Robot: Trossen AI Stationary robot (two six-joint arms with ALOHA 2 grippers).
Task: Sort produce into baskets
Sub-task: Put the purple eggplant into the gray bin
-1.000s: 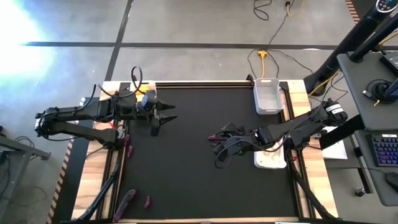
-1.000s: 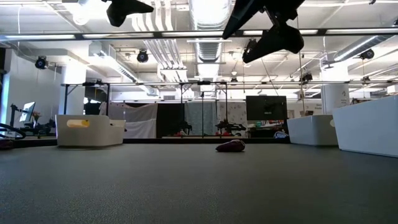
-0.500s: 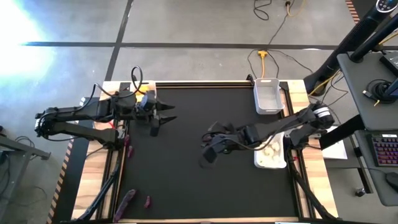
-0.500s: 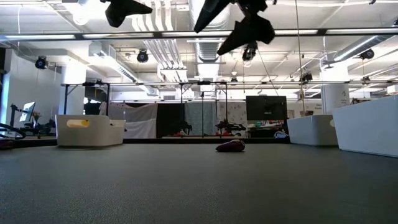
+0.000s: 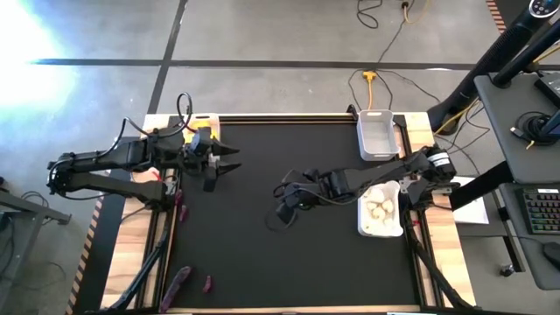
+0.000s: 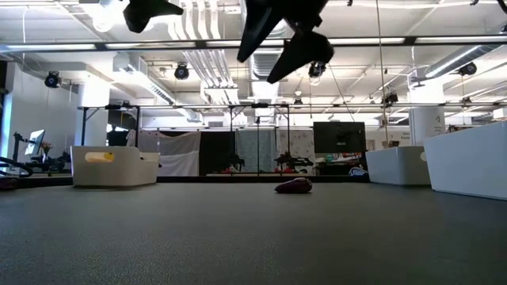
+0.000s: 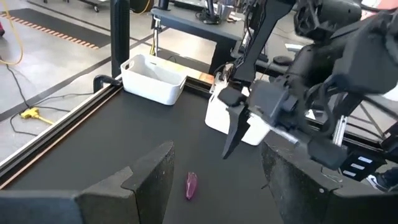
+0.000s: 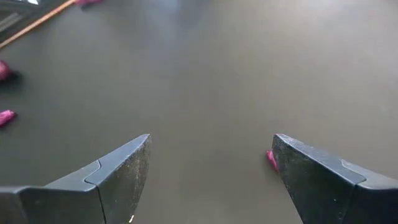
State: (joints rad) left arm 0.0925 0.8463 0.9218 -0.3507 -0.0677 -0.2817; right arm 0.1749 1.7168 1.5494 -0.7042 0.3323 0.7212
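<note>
One small purple eggplant piece (image 6: 293,186) lies alone near the middle of the black mat (image 5: 262,262), and the right gripper (image 5: 287,199) hangs over it with its fingers spread wide and empty. The basket (image 5: 381,233) at 3 o'clock already has white garlic (image 5: 379,210) in it, the basket (image 5: 377,136) at 1 o'clock looks empty, and the basket (image 6: 119,172) at 10 o'clock shows a lemon (image 6: 99,157). 2 more purple pieces (image 5: 178,283) sit on the mat at 7 o'clock. The left gripper (image 5: 226,159) waits at 10 o'clock, also open and empty. By my reading, the garlic and lemons are sorted and only the eggplants remain.
</note>
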